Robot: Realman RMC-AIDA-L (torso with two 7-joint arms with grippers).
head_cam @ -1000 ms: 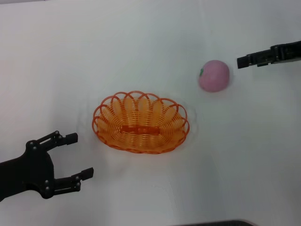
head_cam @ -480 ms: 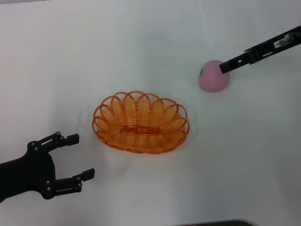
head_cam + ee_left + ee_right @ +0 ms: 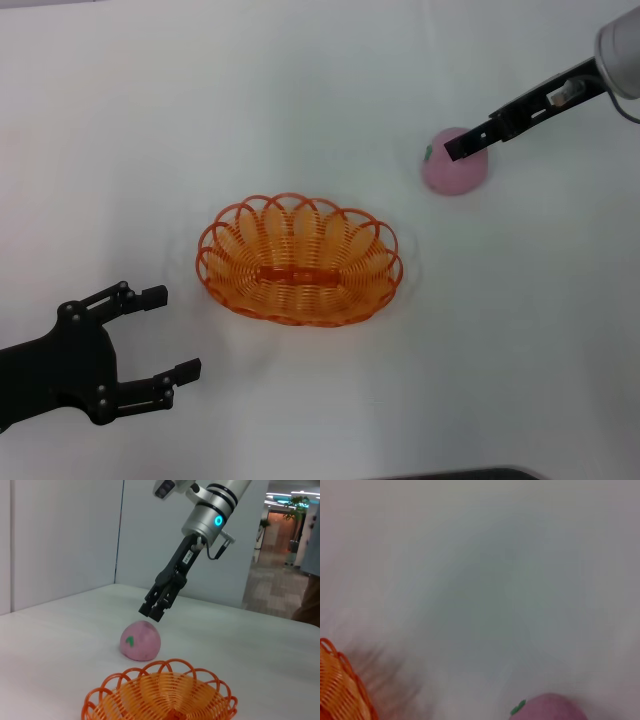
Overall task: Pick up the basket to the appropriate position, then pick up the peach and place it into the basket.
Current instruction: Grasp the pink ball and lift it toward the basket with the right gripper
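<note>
The basket [image 3: 299, 260] is set at table centre; the peach [image 3: 455, 162] lies at its 2 o'clock, ungrasped. Above it the right gripper [image 3: 457, 148] is poised, jaws open. The left gripper [image 3: 160, 335] is parked, spread, at 8 o'clock.

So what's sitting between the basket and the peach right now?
Nothing: the head view shows only bare white table between the basket and the peach; the right gripper is above the peach.

The basket [image 3: 299, 260] looks like glossy orange plastic wire, woven in loops. The peach [image 3: 455, 165] has a smooth, matt pink skin. The table [image 3: 300, 110] is plain matt white.
</note>
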